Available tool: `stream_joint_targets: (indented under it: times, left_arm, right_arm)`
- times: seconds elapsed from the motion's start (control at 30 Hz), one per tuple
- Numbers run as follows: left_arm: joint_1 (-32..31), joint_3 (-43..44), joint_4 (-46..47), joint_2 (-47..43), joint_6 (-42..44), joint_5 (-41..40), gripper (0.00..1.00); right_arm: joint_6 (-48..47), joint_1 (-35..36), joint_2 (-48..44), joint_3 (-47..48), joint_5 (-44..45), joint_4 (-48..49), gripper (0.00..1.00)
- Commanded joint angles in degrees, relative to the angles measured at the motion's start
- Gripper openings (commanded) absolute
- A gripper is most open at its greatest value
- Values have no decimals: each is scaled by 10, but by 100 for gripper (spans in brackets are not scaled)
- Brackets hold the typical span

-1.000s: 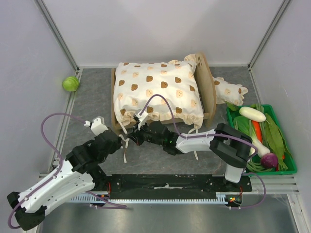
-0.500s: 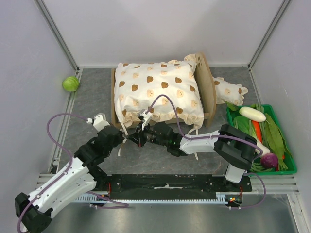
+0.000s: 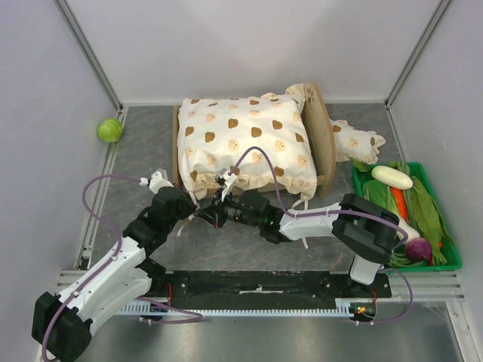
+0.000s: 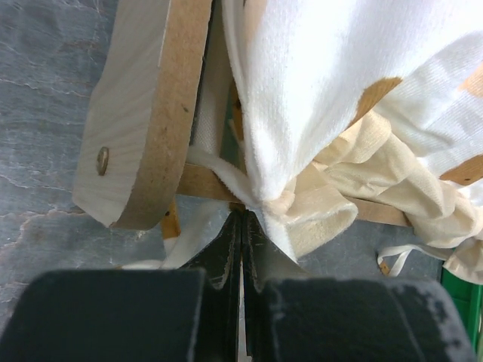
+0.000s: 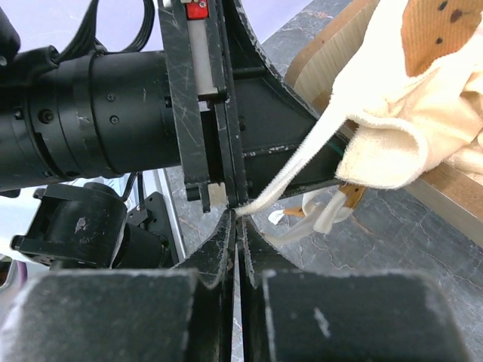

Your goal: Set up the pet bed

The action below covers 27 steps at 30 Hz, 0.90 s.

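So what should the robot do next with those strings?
Probably the right gripper should let go of its tie. It and the left gripper each look shut on a tie at the cushion corner by the pet bed rail; no knot shows.

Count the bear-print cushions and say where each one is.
2. The big cushion lies on the pet bed; the small pillow lies right of its headboard. Others may be hidden underneath.
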Motion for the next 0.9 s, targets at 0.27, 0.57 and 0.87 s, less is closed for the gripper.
stream_joint_targets:
  times: [0.27, 0.57, 0.87]
  left_arm:
    - [2, -72, 56, -37, -21, 109, 2]
    - [2, -74, 109, 25, -12, 156, 2]
    - [2, -79, 127, 24, -19, 153, 2]
  right_arm:
    - [-21, 6, 6, 26, 30, -5, 12]
    - [-26, 5, -13, 20, 24, -5, 12]
    - [-11, 9, -21, 17, 1, 12, 11]
